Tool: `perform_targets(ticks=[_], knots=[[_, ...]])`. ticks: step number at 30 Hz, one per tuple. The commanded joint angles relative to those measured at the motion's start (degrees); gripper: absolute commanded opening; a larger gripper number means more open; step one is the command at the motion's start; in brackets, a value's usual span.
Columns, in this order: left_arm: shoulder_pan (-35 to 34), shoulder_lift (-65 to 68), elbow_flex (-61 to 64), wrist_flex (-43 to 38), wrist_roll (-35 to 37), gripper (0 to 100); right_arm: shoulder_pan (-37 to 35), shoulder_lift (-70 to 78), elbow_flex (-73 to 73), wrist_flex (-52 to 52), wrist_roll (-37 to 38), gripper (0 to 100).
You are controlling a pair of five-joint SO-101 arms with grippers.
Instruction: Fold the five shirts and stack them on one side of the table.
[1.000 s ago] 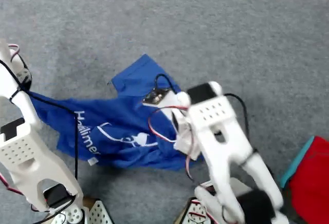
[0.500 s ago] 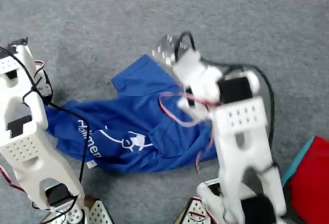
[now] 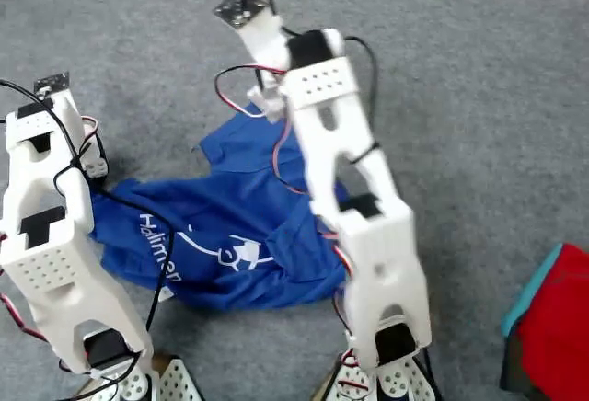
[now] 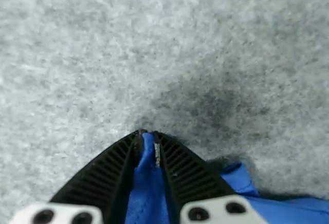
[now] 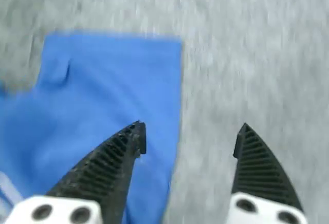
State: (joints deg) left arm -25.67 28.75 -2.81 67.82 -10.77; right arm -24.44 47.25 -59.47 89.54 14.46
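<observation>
Your left gripper [image 4: 148, 134] is clamped on an edge of the blue shirt [image 3: 230, 226]. It lies crumpled on the table [image 3: 479, 97], white lettering up. Your right gripper [image 5: 191, 129] hangs over its far sleeve, fingers apart.

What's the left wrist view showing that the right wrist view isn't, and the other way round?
Left wrist view: the left pincer shut on a pinched fold of the blue shirt.
Right wrist view: the right pincer open, straddling a straight edge of a flat, square-cornered part of the shirt, half over fabric, half off it.
Both: the blue shirt and the grey table covering.
</observation>
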Motion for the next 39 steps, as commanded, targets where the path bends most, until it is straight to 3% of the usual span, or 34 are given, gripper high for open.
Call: perform_targets(ticks=[1, 7, 14, 25, 30, 33, 36, 39], knots=[[1.1, -0.8, 0.5, -1.7, -0.7, 2, -1.6, 14.5, -23.3, -0.9, -0.5, 27.4], [1.3, -0.8, 0.7, -1.3, -0.8, 2, -2.3, 29.2, -35.8, -4.7, -5.5, 27.4], [4.3, -4.4, 5.8, -1.9, -5.6, 2, -1.2, 28.4, -31.3, -8.6, -7.8, 27.4], [5.7, -19.2, 26.6, -20.2, -6.8, 2, -1.8, 27.0, -24.9, -14.5, -7.8, 27.4], [5.6, -19.4, 27.0, -21.0, -6.7, 2, -0.9, 26.9, -24.2, -13.9, -10.0, 26.7], [5.5, -19.4, 27.0, -21.1, -6.7, 2, 0.2, 27.2, -24.1, -13.5, -15.4, 19.6], [5.5, -19.4, 27.0, -21.2, -6.7, 2, 0.0, 27.4, -22.9, -13.6, -16.0, 11.5], [5.5, -19.4, 27.0, -21.2, -6.8, 2, -0.2, 27.4, -22.3, -13.4, -16.3, 15.9]])
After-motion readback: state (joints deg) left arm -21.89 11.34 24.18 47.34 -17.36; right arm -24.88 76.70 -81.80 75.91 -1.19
